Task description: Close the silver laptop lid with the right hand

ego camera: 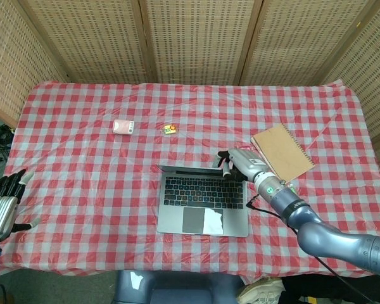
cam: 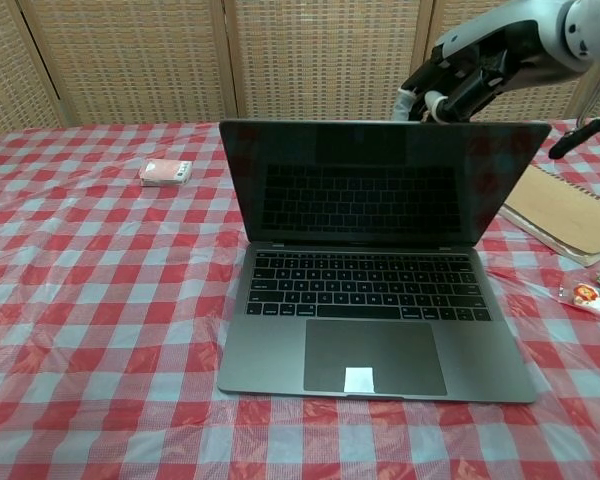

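Note:
The silver laptop (ego camera: 202, 199) (cam: 365, 300) sits open at the table's front middle, its lid tipped forward over the keyboard. My right hand (ego camera: 235, 162) (cam: 458, 82) is at the lid's top edge near its right corner, fingers curled over the edge and pressing on the back of the lid. It grips nothing. My left hand (ego camera: 3, 202) hangs off the table's left edge with fingers apart, holding nothing; it shows only in the head view.
A brown spiral notebook (ego camera: 282, 152) (cam: 565, 210) lies right of the laptop. A pink packet (ego camera: 123, 126) (cam: 165, 172) and a small yellow-red item (ego camera: 170, 129) lie behind it. Small colourful wrappers (cam: 590, 295) sit at the right on the red checked tablecloth (ego camera: 82, 164).

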Robot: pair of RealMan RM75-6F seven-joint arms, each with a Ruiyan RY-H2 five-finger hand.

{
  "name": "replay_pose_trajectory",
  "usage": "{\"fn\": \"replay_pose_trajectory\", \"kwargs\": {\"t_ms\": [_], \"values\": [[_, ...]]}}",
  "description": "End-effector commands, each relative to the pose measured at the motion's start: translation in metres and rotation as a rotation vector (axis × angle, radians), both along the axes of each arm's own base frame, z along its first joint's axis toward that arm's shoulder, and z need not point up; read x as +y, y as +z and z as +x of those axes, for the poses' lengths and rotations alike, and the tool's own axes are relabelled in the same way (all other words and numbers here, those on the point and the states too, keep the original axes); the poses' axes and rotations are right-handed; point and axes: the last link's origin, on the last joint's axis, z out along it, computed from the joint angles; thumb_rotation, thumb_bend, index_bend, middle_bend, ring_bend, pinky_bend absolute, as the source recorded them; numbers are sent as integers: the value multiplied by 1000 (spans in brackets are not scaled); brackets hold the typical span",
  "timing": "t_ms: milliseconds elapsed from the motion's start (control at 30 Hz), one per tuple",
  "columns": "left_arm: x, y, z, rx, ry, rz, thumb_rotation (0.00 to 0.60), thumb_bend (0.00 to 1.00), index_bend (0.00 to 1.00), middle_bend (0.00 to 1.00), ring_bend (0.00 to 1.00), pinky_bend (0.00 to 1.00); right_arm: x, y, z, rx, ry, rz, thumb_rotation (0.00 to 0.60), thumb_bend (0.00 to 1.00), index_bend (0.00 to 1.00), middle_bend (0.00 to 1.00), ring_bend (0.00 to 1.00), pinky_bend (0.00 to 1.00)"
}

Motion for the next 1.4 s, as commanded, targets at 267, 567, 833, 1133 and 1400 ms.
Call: {"fn": "replay_pose_trajectory", "kwargs": {"t_ms": [267, 567, 833, 1133, 1400], "values": [[0, -2, 1, 6, -3, -7, 600, 0, 0, 0, 0, 0, 44, -31, 4, 122, 201, 161, 600, 1000, 436, 460, 356, 434], [1, -3, -1, 15, 4, -16, 600, 0, 0, 0, 0, 0, 74, -61, -18, 296, 456, 126, 600, 1000, 436, 460, 356, 434], [3, -7, -2, 22, 12, -22, 600, 0, 0, 0, 0, 0, 90, -82, -51, 389, 648, 98, 600, 1000, 437, 459, 356, 434], [3, -9, -3, 29, 17, -24, 600, 0, 0, 0, 0, 0, 95, -89, -78, 454, 808, 77, 600, 1000, 436, 450, 354, 434], [3, -7, -2, 17, 17, -19, 600, 0, 0, 0, 0, 0, 80, -48, -63, 366, 860, -182, 600, 1000, 423, 443, 353, 434]]}}
